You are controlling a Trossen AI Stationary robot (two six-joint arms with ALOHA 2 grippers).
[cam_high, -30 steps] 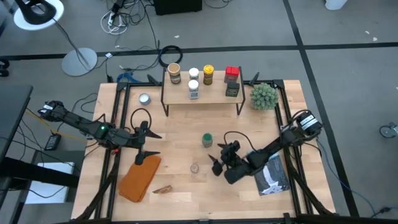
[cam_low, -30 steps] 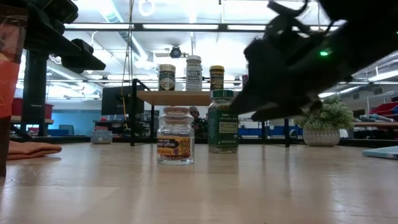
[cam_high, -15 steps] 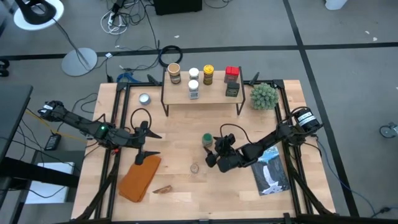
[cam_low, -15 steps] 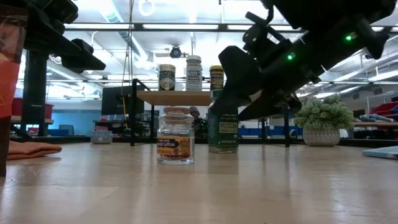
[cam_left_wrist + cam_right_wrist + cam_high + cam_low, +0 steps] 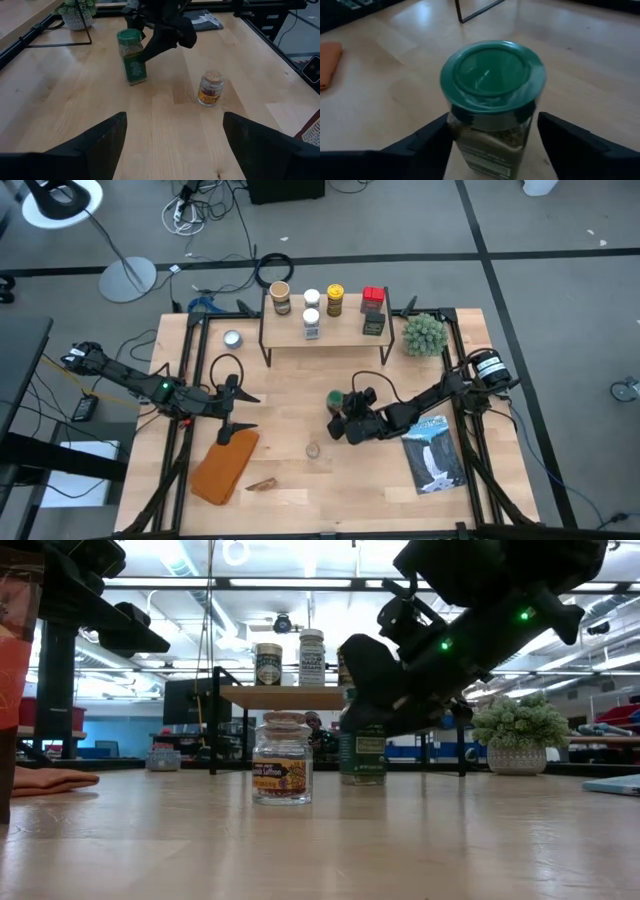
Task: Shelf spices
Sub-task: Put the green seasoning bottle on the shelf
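Observation:
A green-lidded spice jar [image 5: 333,401] stands upright on its base at the table's middle. My right gripper [image 5: 341,416] is open and low beside it. In the right wrist view its two fingers [image 5: 422,145] stand on either side of the jar's body [image 5: 490,145], under the green lid [image 5: 492,75]. A small clear jar with a tan top [image 5: 313,450] stands nearer the near edge. The shelf [image 5: 340,332] holds several spice jars on its wooden top. My left gripper [image 5: 228,412] waits open at the table's left.
A spiky green plant ball [image 5: 423,334] sits right of the shelf and a flat silver tin [image 5: 232,338] left of it. An orange cloth [image 5: 224,465] lies near the left gripper, and a booklet [image 5: 436,459] lies under the right arm.
My right gripper has moved toward the table's left and far edge, from near the booklet up to the green-lidded jar, and its fingers now stand on either side of it. The jars have stayed where they were.

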